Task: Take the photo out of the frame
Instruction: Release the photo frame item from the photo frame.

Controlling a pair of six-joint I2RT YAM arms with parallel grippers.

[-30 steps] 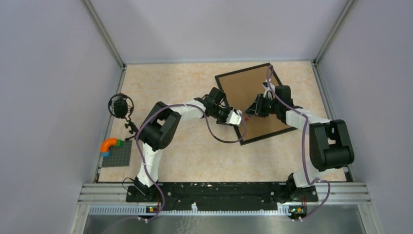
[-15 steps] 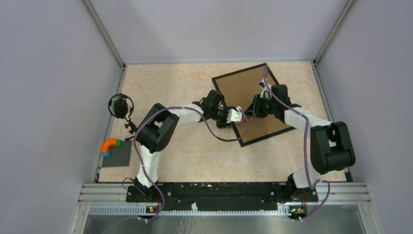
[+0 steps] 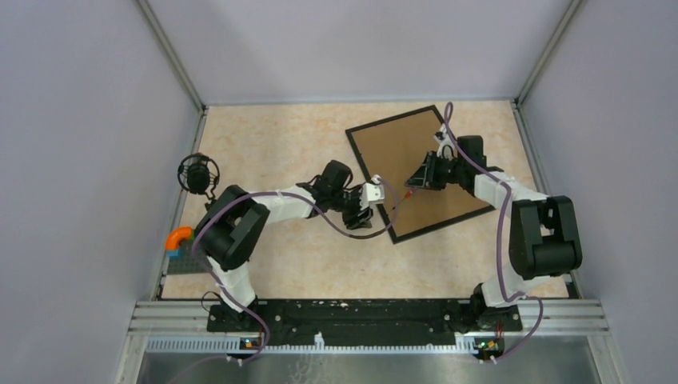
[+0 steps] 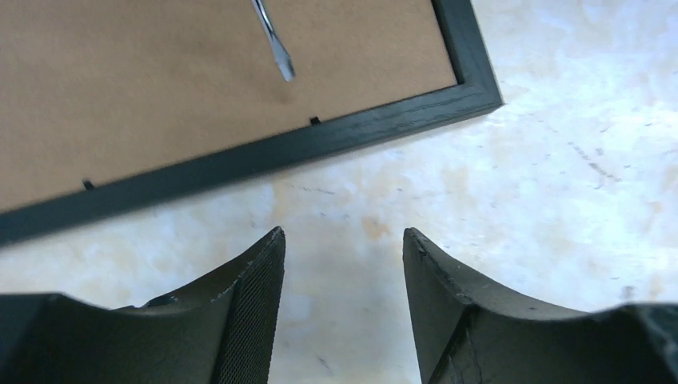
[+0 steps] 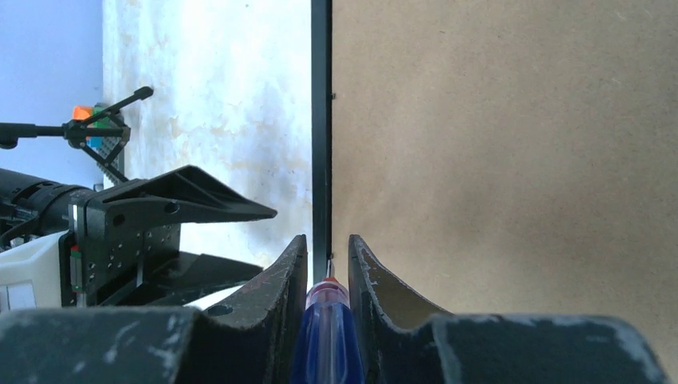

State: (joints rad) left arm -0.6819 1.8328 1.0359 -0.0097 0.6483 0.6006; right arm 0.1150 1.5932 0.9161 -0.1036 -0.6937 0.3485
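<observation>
Two left fingers [image 4: 240, 316] just beside frame [image 4: 320, 142]

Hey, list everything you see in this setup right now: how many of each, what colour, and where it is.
frame: one, black rim, brown back facing up, far right part of the table
photo: none visible
screwdriver: one, blue handle with red collar, in the right gripper, tip over the frame's back near its rim
microphone: one, black, on a small stand, left edge of the table
baseplate: one, grey, near left, partly under the left arm
curved brick: one, orange, at the baseplate's far corner
table: one, beige marbled
left gripper: one, black, open and empty, over bare table beside the frame's rim
right gripper: one, black, shut on the screwdriver
</observation>
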